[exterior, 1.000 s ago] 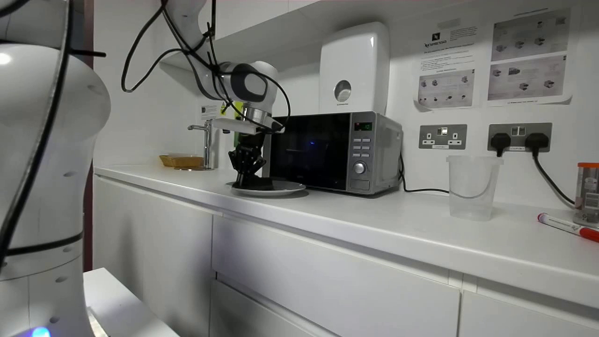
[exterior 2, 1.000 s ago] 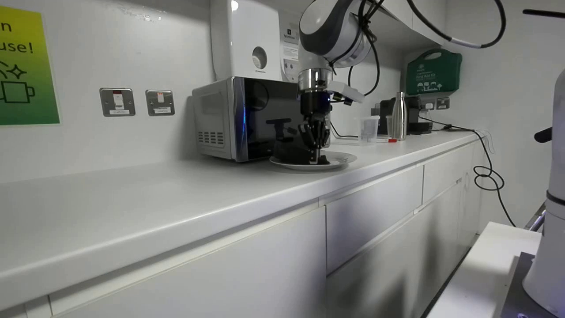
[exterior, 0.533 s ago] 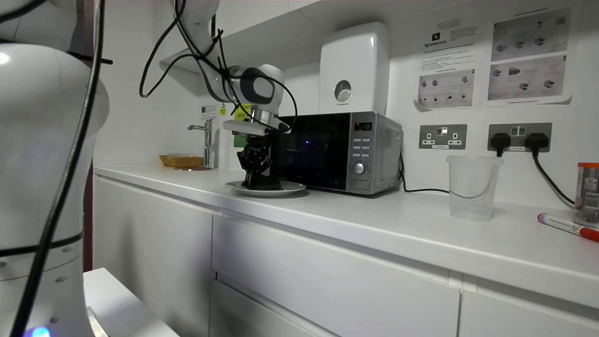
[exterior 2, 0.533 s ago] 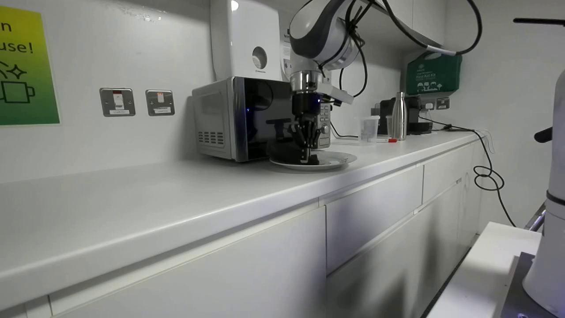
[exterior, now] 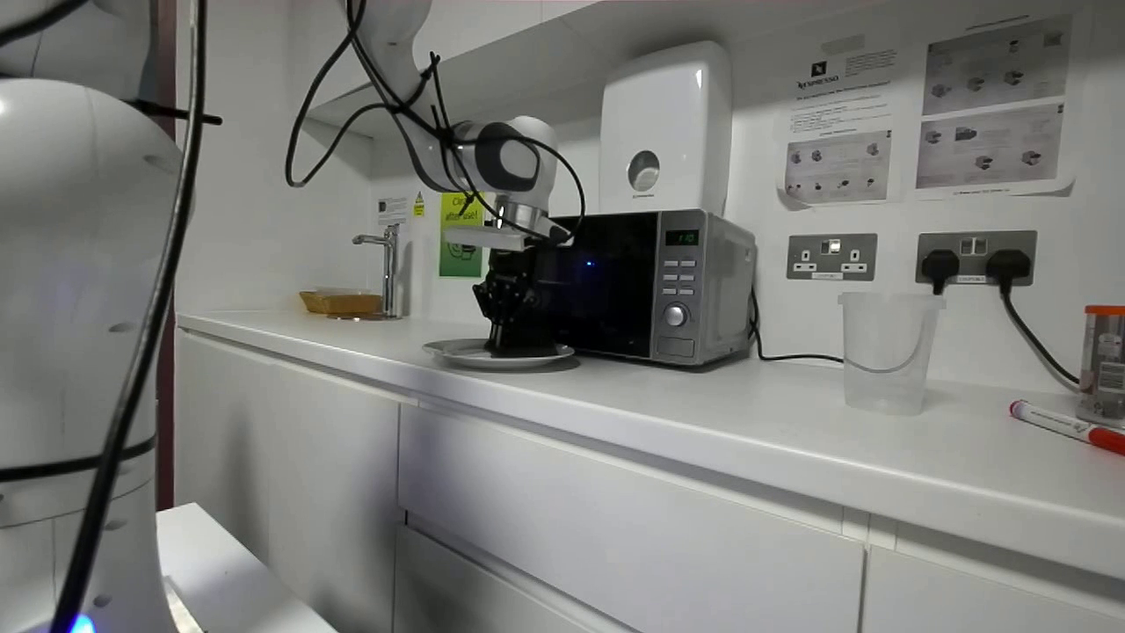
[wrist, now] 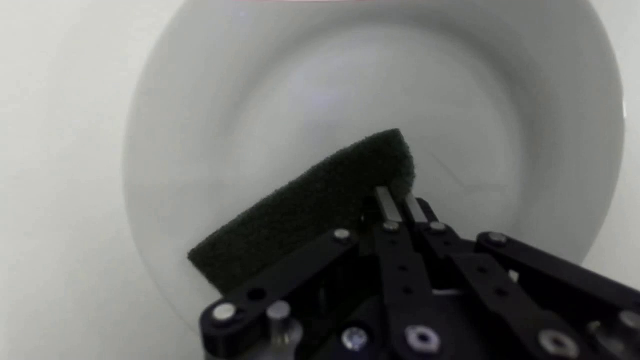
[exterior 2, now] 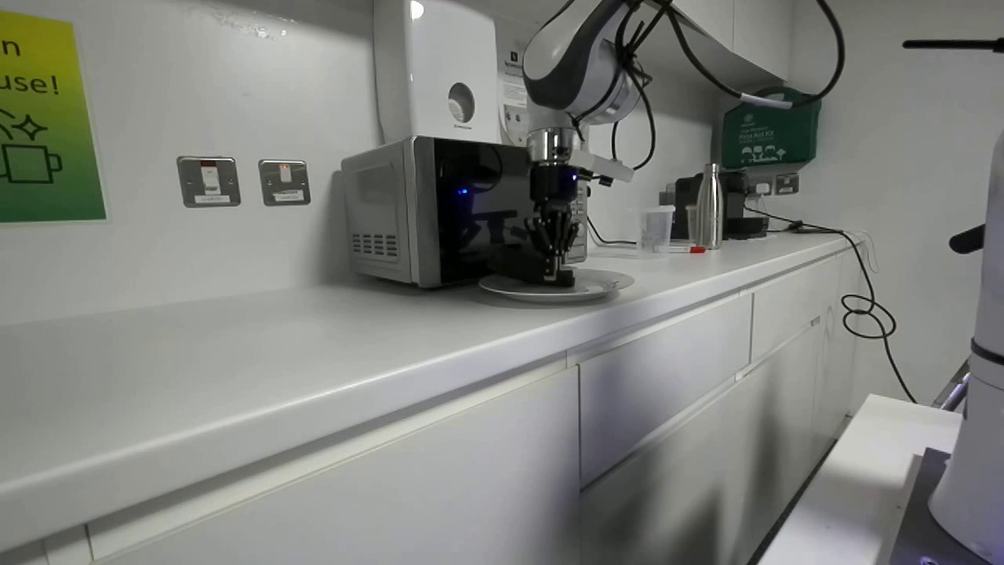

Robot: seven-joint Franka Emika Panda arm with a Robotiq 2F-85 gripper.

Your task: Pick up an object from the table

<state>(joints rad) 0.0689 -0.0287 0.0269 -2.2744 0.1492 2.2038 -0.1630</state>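
The object is a flat blackish-green pad with a rough surface (wrist: 305, 210), seen in the wrist view over the round grey-white plate (wrist: 170, 150). It also shows as a dark slab in both exterior views (exterior: 533, 345) (exterior 2: 524, 269). My gripper (wrist: 397, 196) is shut on the pad's right end, its two metal-tipped fingers close together with pad between them. In both exterior views the gripper (exterior: 504, 343) (exterior 2: 552, 275) points down at the plate (exterior: 457, 353). The pad's lower part is hidden behind the gripper. The plate stands on the white counter (exterior: 703, 404).
A microwave (exterior: 587, 281) stands close behind the gripper and plate. A clear plastic cup (exterior: 889, 352), a red marker (exterior: 1065, 424) and an orange-lidded jar (exterior: 1104, 369) stand along the counter. A steel bottle (exterior 2: 710, 210) is farther along. A tap (exterior: 389, 268) and brown tray (exterior: 347, 304) are opposite.
The gripper and pad have moved together across the plate, towards the microwave and to the right in an exterior view. The gripper stays shut on the pad. The plate has not moved.
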